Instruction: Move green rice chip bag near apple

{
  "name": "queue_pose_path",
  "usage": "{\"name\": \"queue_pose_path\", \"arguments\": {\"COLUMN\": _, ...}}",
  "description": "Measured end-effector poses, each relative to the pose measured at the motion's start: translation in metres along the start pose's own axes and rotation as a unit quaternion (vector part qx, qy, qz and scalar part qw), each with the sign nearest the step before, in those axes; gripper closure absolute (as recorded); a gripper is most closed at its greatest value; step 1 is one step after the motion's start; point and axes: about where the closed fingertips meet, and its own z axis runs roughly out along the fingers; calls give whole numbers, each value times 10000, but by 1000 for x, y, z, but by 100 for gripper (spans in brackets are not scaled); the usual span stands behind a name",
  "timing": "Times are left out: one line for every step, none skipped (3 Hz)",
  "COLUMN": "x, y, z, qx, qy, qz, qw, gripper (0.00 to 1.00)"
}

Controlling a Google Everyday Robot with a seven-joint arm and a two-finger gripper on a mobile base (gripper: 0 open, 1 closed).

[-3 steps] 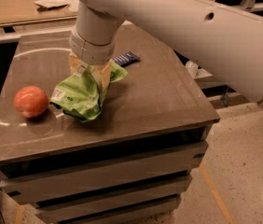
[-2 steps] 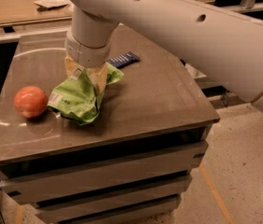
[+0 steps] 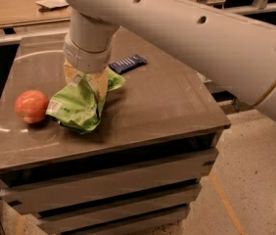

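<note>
Camera view: the gripper (image 3: 86, 84) hangs low over the left half of the table (image 3: 172, 102), its two pale fingers pinched on the upper end of the green rice chip bag (image 3: 77, 110). The bag is crinkly lime-green foil with a white label patch at its left corner. Its lower end sags onto the tabletop just beside the red-orange apple (image 3: 31, 106). A dark-blue wrapped bar (image 3: 127, 63) lies behind
</note>
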Motion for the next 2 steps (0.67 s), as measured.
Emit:
{"name": "queue_pose_path", "arguments": {"x": -2, "y": -4, "z": 4, "qx": 49, "qy": -104, "qz": 61, "qw": 9999, "gripper": 82}}
{"name": "queue_pose_path", "arguments": {"x": -5, "y": -8, "z": 8, "qx": 96, "qy": -194, "qz": 79, "qw": 9997, "gripper": 58}}
